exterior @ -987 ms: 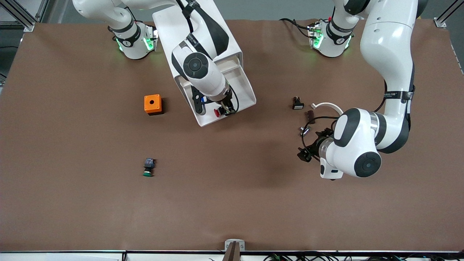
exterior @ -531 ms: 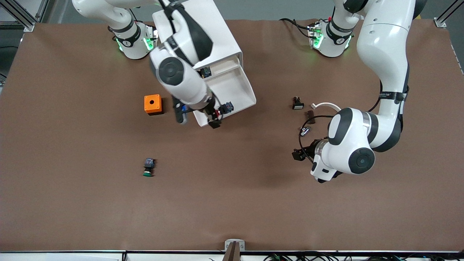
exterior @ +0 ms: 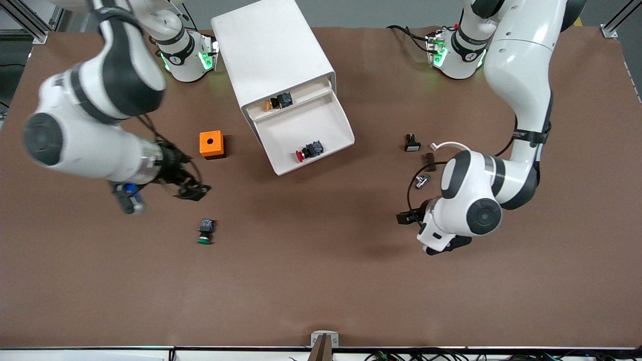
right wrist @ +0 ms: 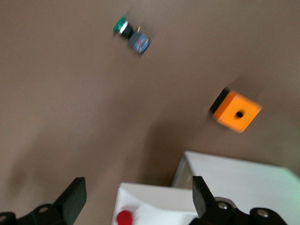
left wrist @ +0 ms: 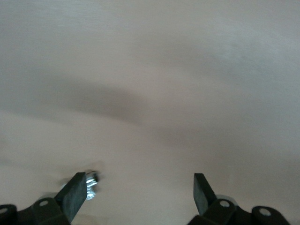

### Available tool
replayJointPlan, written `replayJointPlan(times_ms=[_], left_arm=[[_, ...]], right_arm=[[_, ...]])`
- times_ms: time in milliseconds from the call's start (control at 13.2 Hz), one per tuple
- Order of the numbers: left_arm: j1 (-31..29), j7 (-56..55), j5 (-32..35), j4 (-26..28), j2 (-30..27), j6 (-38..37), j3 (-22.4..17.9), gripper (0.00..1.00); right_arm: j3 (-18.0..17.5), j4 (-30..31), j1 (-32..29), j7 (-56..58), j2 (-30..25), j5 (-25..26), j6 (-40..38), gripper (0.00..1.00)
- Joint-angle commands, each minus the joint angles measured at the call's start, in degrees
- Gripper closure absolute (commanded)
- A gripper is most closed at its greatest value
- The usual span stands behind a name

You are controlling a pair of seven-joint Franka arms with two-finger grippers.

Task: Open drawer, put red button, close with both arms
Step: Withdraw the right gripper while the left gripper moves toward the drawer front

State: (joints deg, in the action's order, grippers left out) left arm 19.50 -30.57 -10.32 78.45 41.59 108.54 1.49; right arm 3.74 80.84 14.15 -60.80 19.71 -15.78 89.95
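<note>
Two of three steps look done: drawer (exterior: 306, 133) is pulled out of the cabinet (exterior: 271, 50), and the red button (exterior: 310, 151) lies inside it, on the drawer floor close to the front lip, cap toward the right arm's end. Only the closing is left, and it needs both arms.

Right gripper (exterior: 193, 189) is empty, fingers spread wide apart in its wrist view (right wrist: 136, 199), nothing between them. It hangs over bare table, between the orange cube (exterior: 211, 144) and the green button (exterior: 205, 231), well apart from the drawer. Right wrist view shows the green button (right wrist: 131, 35), the cube (right wrist: 236, 112), and the red cap (right wrist: 124, 218) at the frame edge.

Left gripper (exterior: 409, 216) is also released, fingers parted with nothing held (left wrist: 138, 192). It hovers over bare table toward the left arm's end, nearer the front camera than the small loose parts (exterior: 421, 155) scattered there. A small metal bit (left wrist: 91, 179) shows just beside one finger in the wrist view.

Another drawer above the open one sits slightly out, with a small yellow-and-black part (exterior: 278, 102) in it.

Judgement: neither gripper is at the drawer front yet, so both must come to the lip before pushing. Risk: an uneven push could skew the drawer or shift the cabinet, which stands angled on the table.
</note>
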Motion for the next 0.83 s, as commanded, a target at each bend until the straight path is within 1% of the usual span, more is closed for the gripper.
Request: replayJointPlan(times_ms=[0, 76, 228, 379, 455, 531, 759], left_arm=[[2.54, -2.11, 0.3, 0.48, 0.42, 2.64, 0.09, 0.0], [3.78, -2.3, 0.47, 0.48, 0.69, 2.99, 0.0, 0.0], [4.75, -2.56, 0.38, 0.56, 1.13, 4.31, 0.0, 0.0], [6.77, -3.26, 0.3, 0.56, 1.3, 5.01, 0.0, 0.0], [7.56, -5.27, 0.3, 0.56, 1.3, 5.11, 0.09, 0.0], [8.61, -7.9, 0.3, 0.56, 1.3, 5.11, 0.09, 0.0], [11.86, -13.27, 0.3, 0.65, 2.09, 5.98, 0.09, 0.0]], right_arm=[[-1.37, 0.45, -4.83, 12.58, -2.92, 7.4, -2.93, 0.0], [-1.37, 0.46, -5.71, 16.64, -3.88, 8.91, -3.46, 0.0], [-1.37, 0.81, -8.78, 24.81, -5.99, 9.1, -4.25, 0.0], [-1.37, 2.04, -9.67, 30.18, -8.89, 11.55, -4.17, 0.0], [-1.37, 3.09, -9.85, 33.52, -10.82, 13.13, -4.17, 0.0], [-1.37, 4.58, -10.11, 37.12, -12.84, 13.58, -3.47, 0.0], [-1.37, 8.97, -12.83, 46.71, -18.2, 13.67, -0.66, 0.0]])
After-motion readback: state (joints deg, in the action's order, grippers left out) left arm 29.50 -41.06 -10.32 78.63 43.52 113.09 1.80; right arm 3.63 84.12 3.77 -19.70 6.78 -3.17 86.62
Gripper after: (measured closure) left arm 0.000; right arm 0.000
